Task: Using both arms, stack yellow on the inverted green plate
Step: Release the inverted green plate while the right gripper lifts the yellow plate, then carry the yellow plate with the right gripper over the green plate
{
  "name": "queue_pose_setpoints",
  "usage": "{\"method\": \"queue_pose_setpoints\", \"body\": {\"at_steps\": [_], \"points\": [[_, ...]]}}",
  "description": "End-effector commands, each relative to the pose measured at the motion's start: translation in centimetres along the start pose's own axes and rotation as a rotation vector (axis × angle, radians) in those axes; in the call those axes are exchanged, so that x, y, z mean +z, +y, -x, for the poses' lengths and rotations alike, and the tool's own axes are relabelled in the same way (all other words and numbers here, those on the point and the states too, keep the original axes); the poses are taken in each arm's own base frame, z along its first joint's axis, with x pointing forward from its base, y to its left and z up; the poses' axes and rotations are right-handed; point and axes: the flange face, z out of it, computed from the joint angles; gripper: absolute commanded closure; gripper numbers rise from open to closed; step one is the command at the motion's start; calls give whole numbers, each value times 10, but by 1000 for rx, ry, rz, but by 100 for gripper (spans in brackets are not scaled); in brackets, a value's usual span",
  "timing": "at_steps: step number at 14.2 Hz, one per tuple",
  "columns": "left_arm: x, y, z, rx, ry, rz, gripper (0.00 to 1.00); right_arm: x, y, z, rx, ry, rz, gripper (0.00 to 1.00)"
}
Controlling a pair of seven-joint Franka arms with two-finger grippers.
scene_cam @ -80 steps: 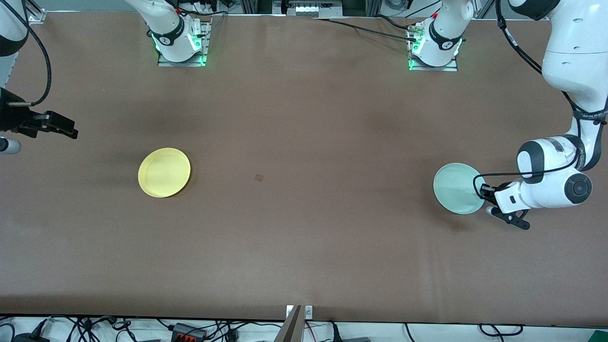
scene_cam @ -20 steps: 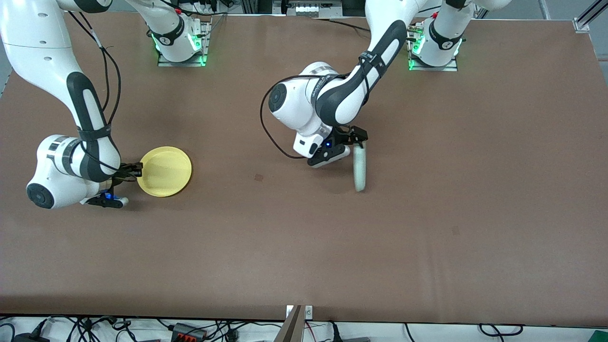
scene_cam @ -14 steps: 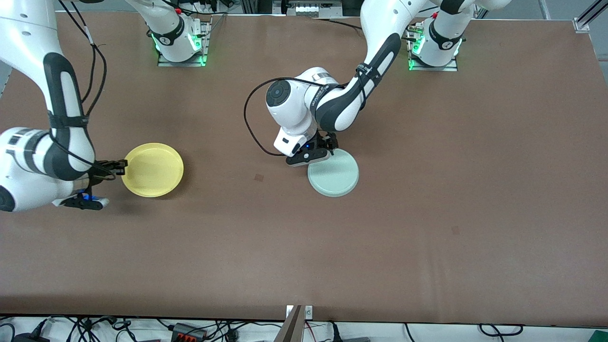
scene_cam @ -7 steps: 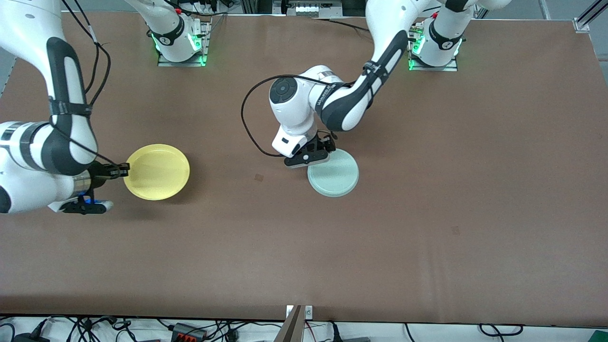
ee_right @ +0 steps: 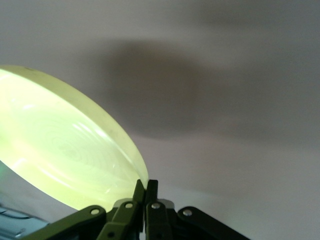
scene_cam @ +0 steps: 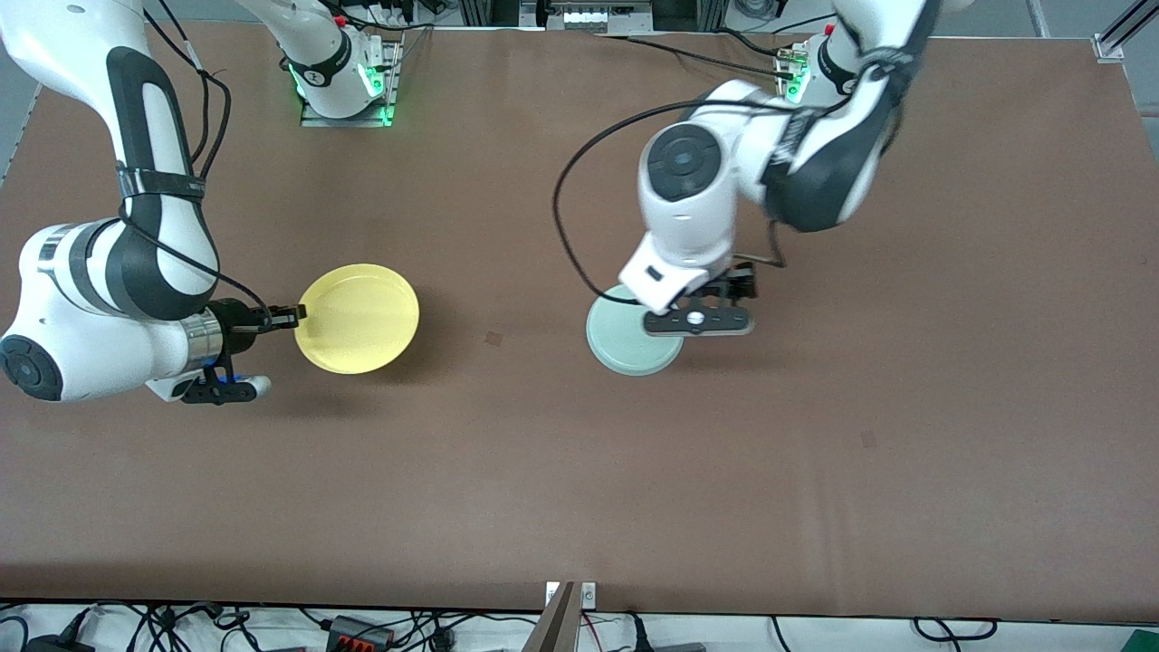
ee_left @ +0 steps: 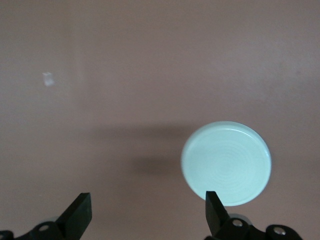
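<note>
Yellow [scene_cam: 359, 319] clamped, right gripper [scene_cam: 288, 316] | left gripper [ee_left: 145, 212] fingers apart over green plate [scene_cam: 625, 344], prob. inverted

Front cam high, faces bases, left wrist cam looks down, shares green plate [scene_cam: 625, 349] [ee_left: 226, 163]

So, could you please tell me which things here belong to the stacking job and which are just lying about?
Job:
- yellow plate, pinched at its rim by the right claw
- green plate, upside down on the table, open left claw above it

Lying about:
- small dark mark on the table

Brown table [scene_cam: 561, 471], cables [scene_cam: 362, 627] along edge
</note>
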Motion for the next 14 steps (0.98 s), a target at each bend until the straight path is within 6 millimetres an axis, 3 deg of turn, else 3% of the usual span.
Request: {"method": "queue_pose_setpoints", "body": {"at_steps": [1, 4, 7, 8, 11, 14], "points": [[-14, -60, -16, 68, -8, 30, 0, 26, -53, -5, 8, -36, -56, 100], [-32, -134, -26, 106, -47, 30, 0, 55, -116, -15, 63, -24, -147, 100], [-44, -227, -30, 61, -114, 206, 0, 103, -186, -22, 85, 16, -120, 100], [-48, -249, -29, 57, -118, 236, 0, 120, -207, -25, 111, 30, -126, 100], [-73, -297, -12, 109, -60, 234, 0, 170, -255, -32, 167, 62, -163, 100], [-91, -335, 30, 56, 46, 218, 0, 201, -287, -37, 238, 121, -217, 100]]}}
